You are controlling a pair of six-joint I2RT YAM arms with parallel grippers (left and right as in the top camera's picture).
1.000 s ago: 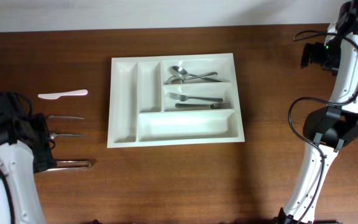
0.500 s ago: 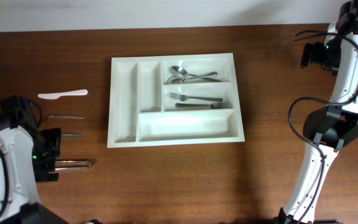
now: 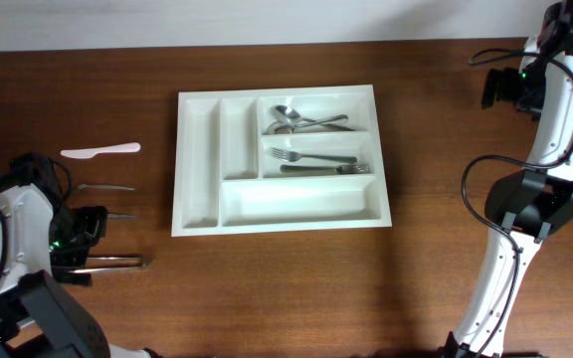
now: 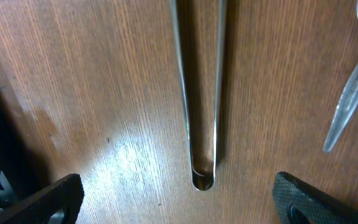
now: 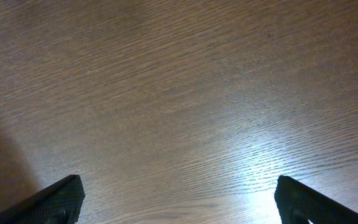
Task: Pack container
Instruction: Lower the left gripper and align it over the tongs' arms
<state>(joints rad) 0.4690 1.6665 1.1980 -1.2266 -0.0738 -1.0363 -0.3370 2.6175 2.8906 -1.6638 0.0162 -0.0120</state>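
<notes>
A large white rectangular plastic cutlery tray (image 3: 199, 159) lies mid-table. At its 8 o'clock the left gripper (image 4: 179, 199), jaws wide apart, straddles shiny metal tongs (image 3: 117, 263). The right gripper (image 5: 179, 199) also gapes, over the brown wooden table (image 5: 166, 93).

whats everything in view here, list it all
tray: one, white, five compartments, centre of table
spoons: two or three, metal, tray's top right compartment
forks: two, metal, compartment just below the spoons
knife: one, white, on the table left of the tray
small utensils: two, metal, below the knife, the lower one partly hidden by the left arm
tongs: one, metal, lowest of the left row
table: one, dark brown wood
left gripper: one, black, open, over the closed end of the tongs
right gripper: one, black, open, over bare table at the right
</notes>
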